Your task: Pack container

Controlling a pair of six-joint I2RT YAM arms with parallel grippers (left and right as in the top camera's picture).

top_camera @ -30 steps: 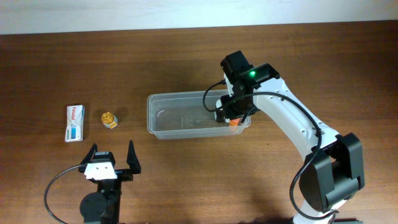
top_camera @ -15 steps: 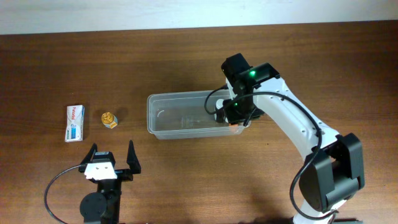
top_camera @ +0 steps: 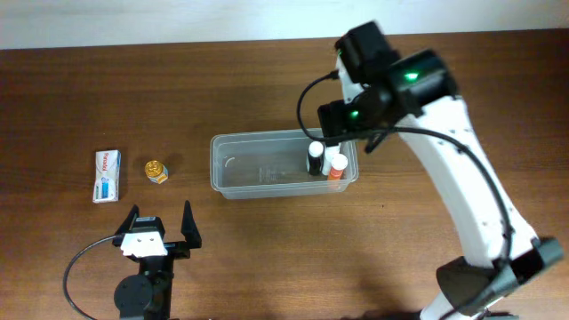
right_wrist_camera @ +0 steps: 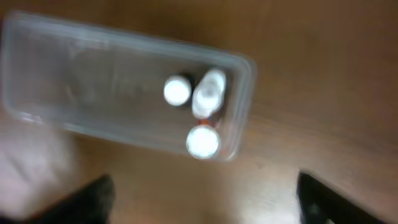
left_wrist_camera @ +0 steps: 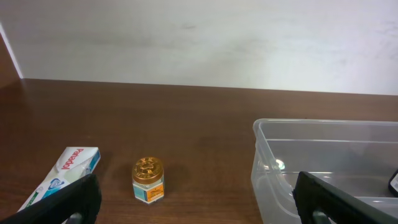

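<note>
Jaws, left and right alike, gape empty, the right pair above the container (top_camera: 240, 171), a light, slick, flexing tub probably best pinched at its rim.

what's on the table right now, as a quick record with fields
container: clear, open on top, mid-scene
bottles: three white caps, grouped in the container's right end
jar: gold lid, outside, left of the container
box: lying flat, left of the jar
left arm: low in the overhead view, jaws open, empty
right arm: above the container's right end, jaws open, empty
</note>
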